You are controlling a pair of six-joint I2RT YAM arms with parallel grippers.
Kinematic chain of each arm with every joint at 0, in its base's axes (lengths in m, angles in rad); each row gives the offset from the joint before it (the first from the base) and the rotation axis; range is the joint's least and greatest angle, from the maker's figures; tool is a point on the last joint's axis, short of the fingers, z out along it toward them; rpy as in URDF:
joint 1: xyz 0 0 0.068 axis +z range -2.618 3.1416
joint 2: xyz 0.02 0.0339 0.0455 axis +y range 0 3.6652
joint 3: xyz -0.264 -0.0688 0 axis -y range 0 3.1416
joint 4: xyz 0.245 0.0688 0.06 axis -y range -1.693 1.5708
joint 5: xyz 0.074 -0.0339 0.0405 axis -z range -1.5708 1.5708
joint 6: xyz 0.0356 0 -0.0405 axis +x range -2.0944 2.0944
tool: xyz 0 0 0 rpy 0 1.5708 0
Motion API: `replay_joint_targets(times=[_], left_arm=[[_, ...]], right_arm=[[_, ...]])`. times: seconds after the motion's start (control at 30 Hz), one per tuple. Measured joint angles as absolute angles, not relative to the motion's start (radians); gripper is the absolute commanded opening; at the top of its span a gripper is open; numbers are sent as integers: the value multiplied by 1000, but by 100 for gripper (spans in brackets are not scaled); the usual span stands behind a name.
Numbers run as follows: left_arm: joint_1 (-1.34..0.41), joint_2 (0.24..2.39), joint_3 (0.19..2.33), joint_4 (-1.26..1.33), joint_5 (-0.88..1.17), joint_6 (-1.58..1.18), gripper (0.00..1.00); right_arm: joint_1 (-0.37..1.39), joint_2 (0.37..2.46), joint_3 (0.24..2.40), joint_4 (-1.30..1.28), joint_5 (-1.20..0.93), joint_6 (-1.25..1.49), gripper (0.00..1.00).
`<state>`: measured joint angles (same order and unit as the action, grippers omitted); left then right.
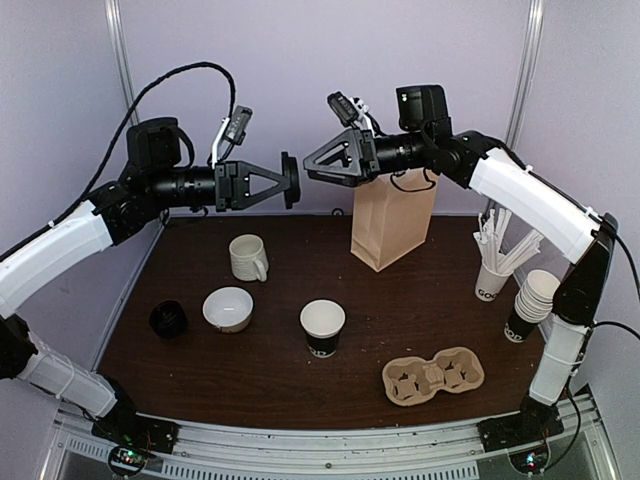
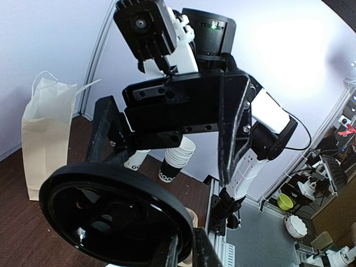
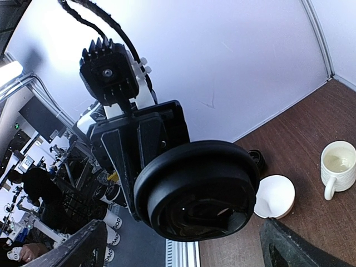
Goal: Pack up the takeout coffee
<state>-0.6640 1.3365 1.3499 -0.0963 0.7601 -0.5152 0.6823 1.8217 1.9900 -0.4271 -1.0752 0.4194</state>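
The black paper coffee cup (image 1: 322, 328) stands upright near the middle of the table, open-topped with no lid on it. My left gripper (image 1: 288, 181) is raised high above the table's back and is shut on the rim of a black plastic dome lid (image 1: 291, 180). In the left wrist view the lid (image 2: 111, 217) fills the lower left, and its rim is pinched between the fingers (image 2: 207, 253). My right gripper (image 1: 312, 165) is open and empty. It faces the lid from the right, a small gap away. The lid (image 3: 194, 189) fills the right wrist view between the spread fingers.
A brown paper bag (image 1: 392, 225) stands open at the back, below the right gripper. A cream mug (image 1: 249, 258), a white bowl (image 1: 228, 309) and a small black round object (image 1: 168, 319) sit left. A cardboard cup carrier (image 1: 433, 377) lies front right. Stacked cups (image 1: 530, 305) and a cup of straws (image 1: 492, 270) stand far right.
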Motion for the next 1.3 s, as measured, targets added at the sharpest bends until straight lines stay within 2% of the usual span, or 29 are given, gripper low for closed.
replay_joint_targets(times=[0.57, 0.93, 1.3], left_arm=[[-709, 1350, 1350, -78, 764, -508, 9], [-709, 1350, 1350, -93, 762, -498, 9], [-709, 1349, 1350, -94, 762, -487, 12]], right_arm=[[685, 1848, 1972, -349, -1103, 500, 99], [688, 1848, 1891, -255, -1150, 561, 93], [690, 1848, 1860, -136, -1196, 662, 79]])
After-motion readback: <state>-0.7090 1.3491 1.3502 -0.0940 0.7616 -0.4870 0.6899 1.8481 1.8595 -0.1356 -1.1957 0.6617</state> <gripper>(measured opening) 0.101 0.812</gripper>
